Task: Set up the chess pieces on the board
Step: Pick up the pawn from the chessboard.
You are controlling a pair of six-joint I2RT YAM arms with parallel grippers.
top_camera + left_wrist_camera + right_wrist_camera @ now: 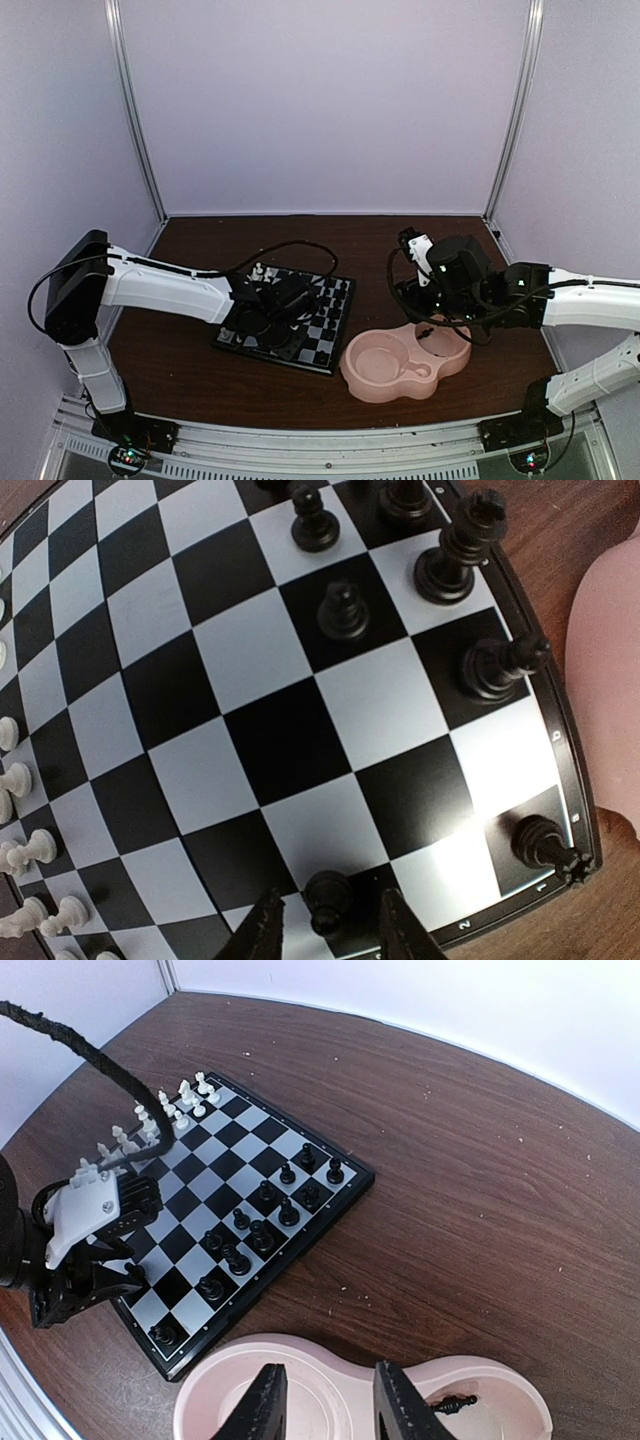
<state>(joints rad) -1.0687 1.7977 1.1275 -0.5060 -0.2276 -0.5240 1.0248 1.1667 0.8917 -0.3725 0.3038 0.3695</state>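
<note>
Upright black pieces [262,1237], white pieces [186,1095] along opposite board [222,1165] edges

— What lies beyond the right pincer [325,1402]?
— A dark brown wood-grain table [480,1160], flecked with pale specks, running out to a plain pale wall [450,1000].
— And from above?
— Lilac-white walls behind it, two metal uprights [135,110] at the corners. A ribbed metal rail [330,440] on its near side.

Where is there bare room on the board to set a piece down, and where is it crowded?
The middle rows of the board, between the white pieces and the black pieces, are bare. Both those sides are crowded, and the left gripper straddles one of the black ones. Bare table lies beyond the board and the pink dish.
</note>
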